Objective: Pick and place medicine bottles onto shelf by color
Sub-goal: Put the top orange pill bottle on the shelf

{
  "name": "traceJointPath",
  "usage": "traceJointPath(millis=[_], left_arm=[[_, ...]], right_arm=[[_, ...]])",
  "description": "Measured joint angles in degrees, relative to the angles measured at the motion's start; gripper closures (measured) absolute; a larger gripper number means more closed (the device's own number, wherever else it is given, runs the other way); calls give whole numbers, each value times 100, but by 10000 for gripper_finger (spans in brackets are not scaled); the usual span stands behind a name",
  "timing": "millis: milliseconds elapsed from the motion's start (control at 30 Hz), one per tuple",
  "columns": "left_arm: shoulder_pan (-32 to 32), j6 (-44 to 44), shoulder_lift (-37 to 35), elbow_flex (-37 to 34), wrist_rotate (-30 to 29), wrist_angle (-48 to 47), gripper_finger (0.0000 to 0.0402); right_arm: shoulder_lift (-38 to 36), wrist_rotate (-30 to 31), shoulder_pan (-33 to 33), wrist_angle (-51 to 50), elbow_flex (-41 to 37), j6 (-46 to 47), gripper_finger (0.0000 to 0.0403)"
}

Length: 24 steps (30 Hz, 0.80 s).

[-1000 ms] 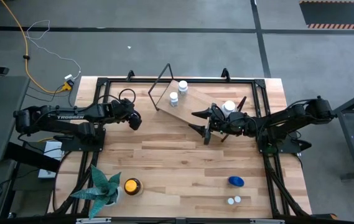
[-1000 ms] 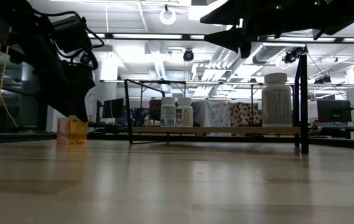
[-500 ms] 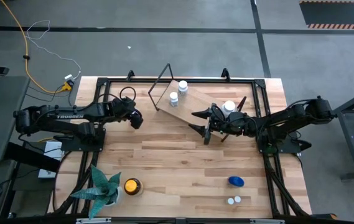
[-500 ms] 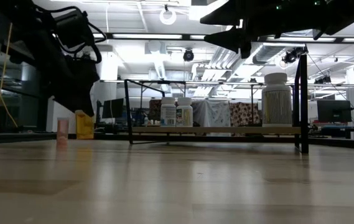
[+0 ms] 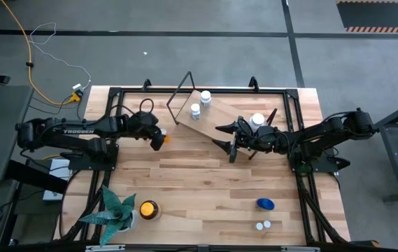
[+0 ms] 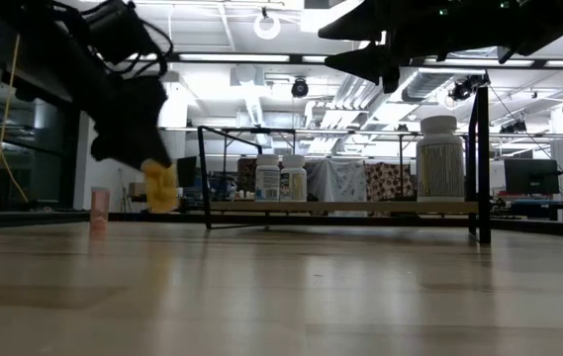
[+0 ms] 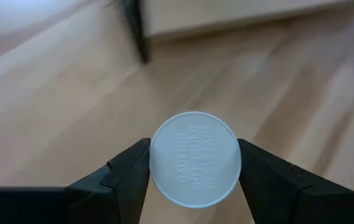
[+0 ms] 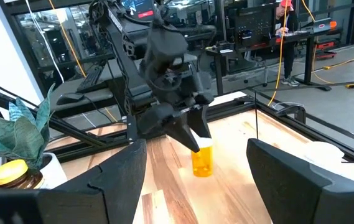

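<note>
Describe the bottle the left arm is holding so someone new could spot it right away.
Start at the wooden shelf at the table's far side and look just off its left end. There the left claw is shut on an orange bottle with a white cap, the only bottle held off the table.

Bright ceiling lamps backlight the low view, silhouetting both arms; the left wrist view's background is blurred.

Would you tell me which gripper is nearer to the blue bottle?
The right gripper. It hovers open beside the shelf, with the blue bottle nearer the table's front; the left gripper holds the orange bottle farther away.
</note>
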Motion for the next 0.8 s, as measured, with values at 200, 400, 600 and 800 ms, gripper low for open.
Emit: traceJointPath(millis=[200, 400, 600, 800], left_arm=[[-536, 62, 1, 392, -299, 268, 192], [-1138, 129, 342, 902, -885, 276, 192], [-1092, 641, 1578, 2094, -1143, -162, 192], [-786, 1049, 2851, 3327, -1670, -1032, 192]], right_arm=[[1, 0, 1, 0, 0, -8, 135], [1, 0, -1, 0, 0, -8, 135], [0, 0, -1, -6, 0, -1, 135], [1, 0, 1, -123, 2, 0, 135]])
